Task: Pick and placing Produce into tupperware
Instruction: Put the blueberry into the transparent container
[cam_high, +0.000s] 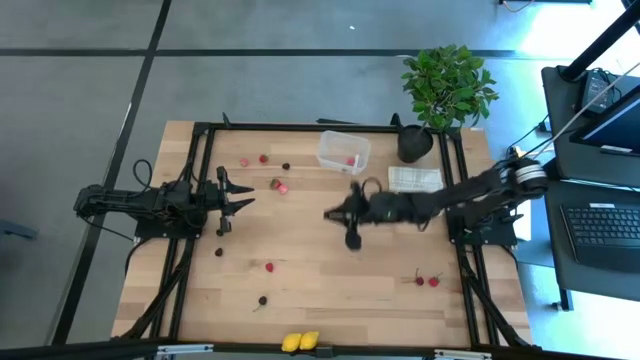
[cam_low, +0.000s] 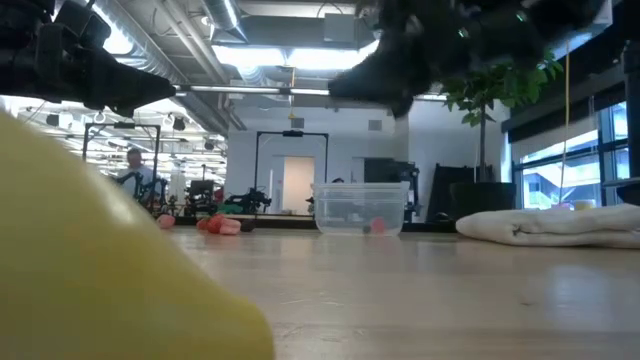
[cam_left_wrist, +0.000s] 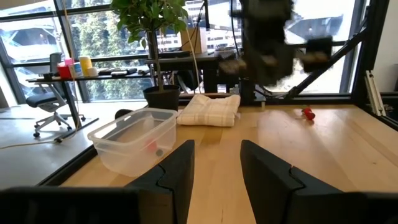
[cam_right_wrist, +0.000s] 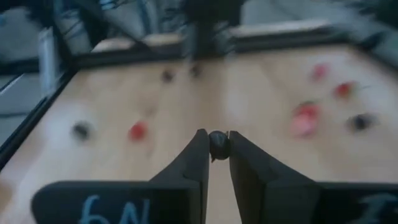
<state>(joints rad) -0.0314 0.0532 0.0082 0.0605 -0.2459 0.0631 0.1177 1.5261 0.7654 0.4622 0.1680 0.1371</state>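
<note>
Nearest you, two yellow lemon pieces (cam_high: 300, 341) sit at the front edge of the wooden table (cam_high: 330, 290), and in the low view one fills the corner and hides much of the surface. Red berries (cam_high: 426, 281) and dark ones (cam_high: 263, 300) lie scattered farther in. Your right gripper (cam_right_wrist: 219, 148) hangs over the table's middle, clenched on a small dark berry (cam_right_wrist: 218, 144); its arm is blurred. Your left gripper (cam_left_wrist: 216, 163) waits at the left side, its fingers parted and holding nothing. Farther back stands the tupperware (cam_high: 343, 152) with a red berry inside, beside a folded cloth (cam_high: 414, 179) and a potted plant (cam_high: 445, 88). Beyond, you see a workshop room with a person, too small to make out.
</note>
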